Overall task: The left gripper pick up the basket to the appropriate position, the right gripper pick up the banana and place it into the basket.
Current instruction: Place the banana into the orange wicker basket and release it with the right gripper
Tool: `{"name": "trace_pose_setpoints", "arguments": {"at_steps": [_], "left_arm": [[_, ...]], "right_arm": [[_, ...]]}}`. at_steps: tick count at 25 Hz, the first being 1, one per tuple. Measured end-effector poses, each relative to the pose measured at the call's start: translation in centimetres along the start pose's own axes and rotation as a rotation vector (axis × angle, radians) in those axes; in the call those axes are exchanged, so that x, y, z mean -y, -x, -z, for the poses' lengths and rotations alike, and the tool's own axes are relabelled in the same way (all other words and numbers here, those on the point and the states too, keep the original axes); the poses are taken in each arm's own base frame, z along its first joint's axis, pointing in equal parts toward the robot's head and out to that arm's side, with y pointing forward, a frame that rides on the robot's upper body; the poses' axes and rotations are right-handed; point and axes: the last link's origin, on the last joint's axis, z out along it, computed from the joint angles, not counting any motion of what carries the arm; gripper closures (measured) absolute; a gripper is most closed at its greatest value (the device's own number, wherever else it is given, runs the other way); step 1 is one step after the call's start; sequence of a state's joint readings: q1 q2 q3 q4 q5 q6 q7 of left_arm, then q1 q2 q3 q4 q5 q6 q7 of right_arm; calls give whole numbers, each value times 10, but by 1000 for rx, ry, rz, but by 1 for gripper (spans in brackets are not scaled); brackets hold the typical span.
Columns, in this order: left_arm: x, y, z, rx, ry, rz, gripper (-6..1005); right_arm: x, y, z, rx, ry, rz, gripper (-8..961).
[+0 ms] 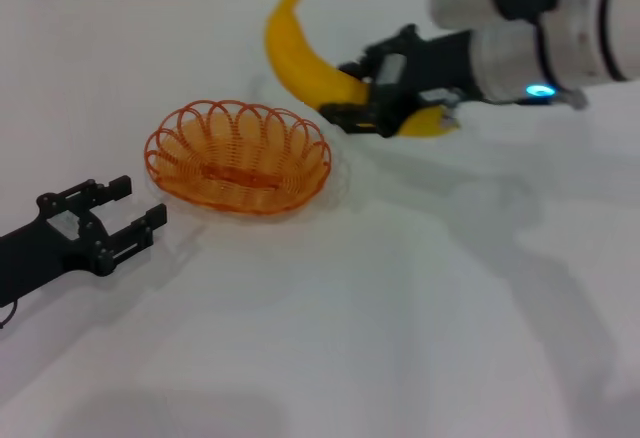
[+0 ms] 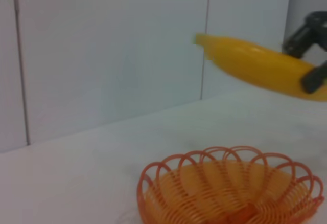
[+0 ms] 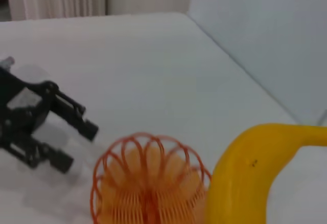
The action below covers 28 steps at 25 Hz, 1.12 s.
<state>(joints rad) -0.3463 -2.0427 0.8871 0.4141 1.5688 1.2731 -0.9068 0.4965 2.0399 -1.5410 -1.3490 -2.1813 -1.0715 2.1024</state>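
Note:
The orange wire basket [image 1: 238,156] stands on the white table left of centre; it also shows in the left wrist view [image 2: 230,189] and the right wrist view [image 3: 148,183]. My right gripper [image 1: 362,93] is shut on the yellow banana [image 1: 305,58] and holds it in the air just right of and behind the basket. The banana also shows in the left wrist view [image 2: 260,65] and the right wrist view [image 3: 245,173]. My left gripper [image 1: 128,210] is open and empty, low over the table just left of the basket; it also shows in the right wrist view [image 3: 71,142].
The white table [image 1: 380,318] stretches in front and to the right. A white wall [image 2: 102,55] with a seam runs behind the table.

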Motion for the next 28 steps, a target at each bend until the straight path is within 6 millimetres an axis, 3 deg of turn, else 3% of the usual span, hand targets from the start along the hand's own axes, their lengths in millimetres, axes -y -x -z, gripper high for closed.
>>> {"name": "trace_pose_setpoints", "arguments": {"at_steps": [6,10,18,28], "left_arm": [[-3,-3,-10,-4,28,3,384],[-3,-4,-12,-5,33,-6,384],[-3,-6,-14,-6,38,-11,384],[-4,-3,-16,9,34,-24,384]], "right_arm": [[-8,22,-33,-17,25,96,473],[-15,24,-51,-38,32,141,473],[-27,22,-70,-49,29,184,474],[-39,23,-75,-32,55,186,427]]}}
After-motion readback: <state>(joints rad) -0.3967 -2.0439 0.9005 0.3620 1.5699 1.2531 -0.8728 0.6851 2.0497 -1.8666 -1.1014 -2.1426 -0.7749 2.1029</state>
